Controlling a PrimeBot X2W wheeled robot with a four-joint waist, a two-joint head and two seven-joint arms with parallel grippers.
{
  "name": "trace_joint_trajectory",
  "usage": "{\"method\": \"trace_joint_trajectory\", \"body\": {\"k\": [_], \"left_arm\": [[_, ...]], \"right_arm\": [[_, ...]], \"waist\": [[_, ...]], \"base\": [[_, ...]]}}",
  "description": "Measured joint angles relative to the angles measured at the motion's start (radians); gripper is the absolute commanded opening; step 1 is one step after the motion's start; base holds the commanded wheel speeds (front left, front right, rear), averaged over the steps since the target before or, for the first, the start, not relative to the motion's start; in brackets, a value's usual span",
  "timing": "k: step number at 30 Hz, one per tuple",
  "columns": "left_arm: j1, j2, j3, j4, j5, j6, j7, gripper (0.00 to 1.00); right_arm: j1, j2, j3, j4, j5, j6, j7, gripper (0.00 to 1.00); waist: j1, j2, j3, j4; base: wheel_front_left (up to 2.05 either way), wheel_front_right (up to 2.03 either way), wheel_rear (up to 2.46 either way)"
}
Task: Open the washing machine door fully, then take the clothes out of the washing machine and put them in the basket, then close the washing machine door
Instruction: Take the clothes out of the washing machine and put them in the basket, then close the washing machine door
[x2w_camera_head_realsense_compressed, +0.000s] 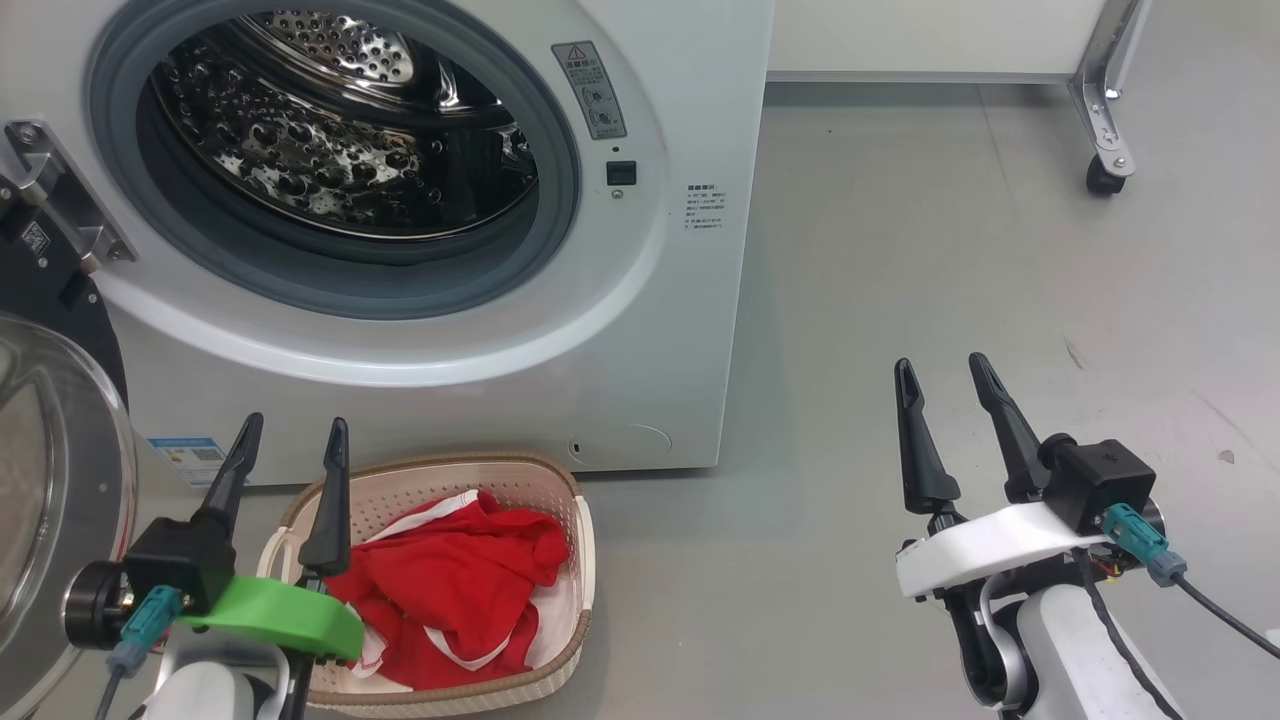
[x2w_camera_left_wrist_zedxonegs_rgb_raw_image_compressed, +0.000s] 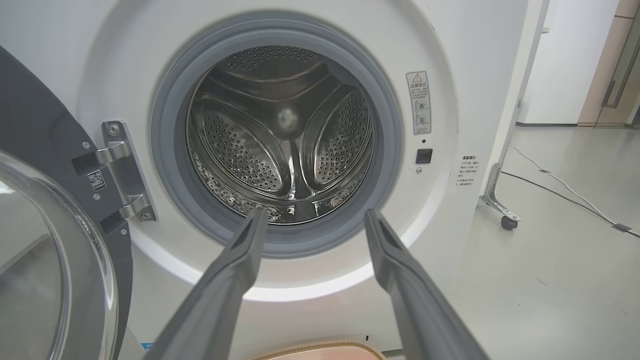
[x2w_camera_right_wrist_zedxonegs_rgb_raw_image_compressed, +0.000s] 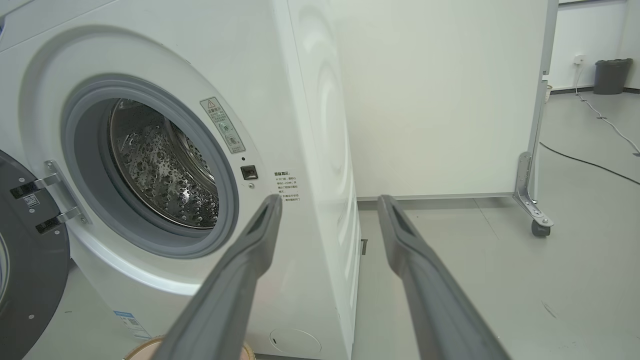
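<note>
Inside the washing machine (x2w_camera_left_wrist_zedxonegs_rgb_raw_image_compressed: 280, 150): we saw nothing.
Basket (x2w_camera_head_realsense_compressed: 586, 560): held the clothes (x2w_camera_head_realsense_compressed: 450, 585).
Door (x2w_camera_head_realsense_compressed: 50, 480): stood open, unclosed.
Left gripper (x2w_camera_head_realsense_compressed: 296, 422), right gripper (x2w_camera_head_realsense_compressed: 940, 362): jaws spread.

The washing machine (x2w_camera_head_realsense_compressed: 690, 300) stands on the floor (x2w_camera_head_realsense_compressed: 950, 250) at the far left, its porthole facing near. The washing machine door (x2w_camera_head_realsense_compressed: 50, 480) hangs swung out from the porthole's left side, at the scene's left edge. The basket (x2w_camera_head_realsense_compressed: 450, 475) sits on the floor just before the machine's base, below the porthole, seemingly a little apart from it, though the angle makes that hard to judge. The clothes (x2w_camera_head_realsense_compressed: 450, 590) lie in the basket. The left gripper (x2w_camera_head_realsense_compressed: 296, 423) hangs over the basket's left end; the right gripper (x2w_camera_head_realsense_compressed: 940, 362) is well apart to the right. A wheeled stand (x2w_camera_head_realsense_compressed: 1102, 120) stands far right.
</note>
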Motion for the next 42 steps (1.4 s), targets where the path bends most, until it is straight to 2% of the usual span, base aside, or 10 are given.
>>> {"method": "trace_joint_trajectory", "body": {"k": [42], "left_arm": [[0.045, -0.010, -0.024, 0.026, -0.034, 0.007, 0.000, 1.00]], "right_arm": [[0.010, 0.001, 0.003, -0.008, 0.000, 0.000, 0.000, 1.00]], "waist": [[0.0000, 0.0000, 0.006, -0.004]], "base": [[0.00, 0.00, 0.00]]}}
